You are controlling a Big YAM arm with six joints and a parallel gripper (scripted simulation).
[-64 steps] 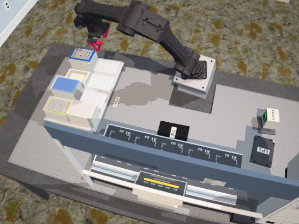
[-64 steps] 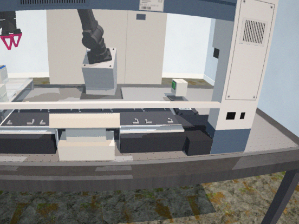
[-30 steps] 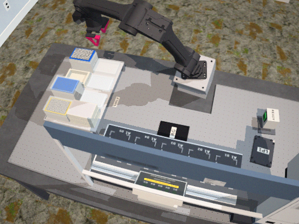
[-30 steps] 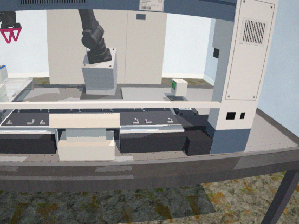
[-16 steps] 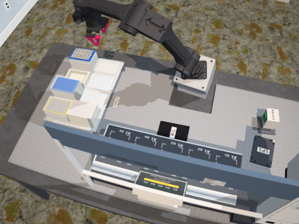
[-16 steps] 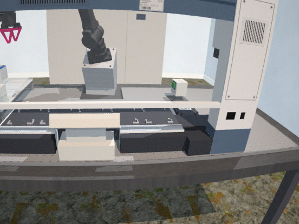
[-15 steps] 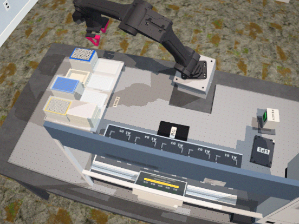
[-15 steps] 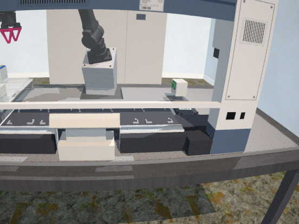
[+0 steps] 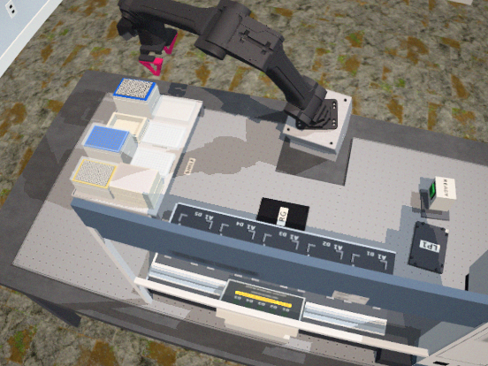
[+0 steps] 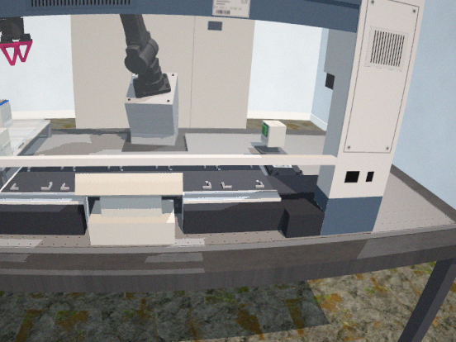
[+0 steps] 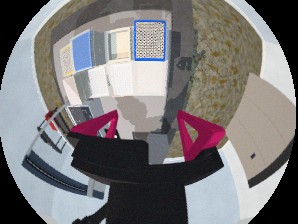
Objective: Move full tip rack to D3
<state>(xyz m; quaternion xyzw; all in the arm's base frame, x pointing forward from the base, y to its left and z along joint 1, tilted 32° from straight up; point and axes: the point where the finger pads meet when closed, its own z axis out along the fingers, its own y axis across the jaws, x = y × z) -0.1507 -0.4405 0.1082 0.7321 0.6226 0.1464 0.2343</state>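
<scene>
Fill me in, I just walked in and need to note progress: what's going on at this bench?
A single dark robot arm is reaching out past the far edge of the shelf, its pink-fingered gripper wide open and holding nothing. It hangs high beyond the blue-rimmed tip rack, which sits on the shelf with a blue-topped rack, a yellow-rimmed rack and other labware. Nothing has been picked up. The deck bracket positions show nothing in them, and the READY key stands untouched.
</scene>
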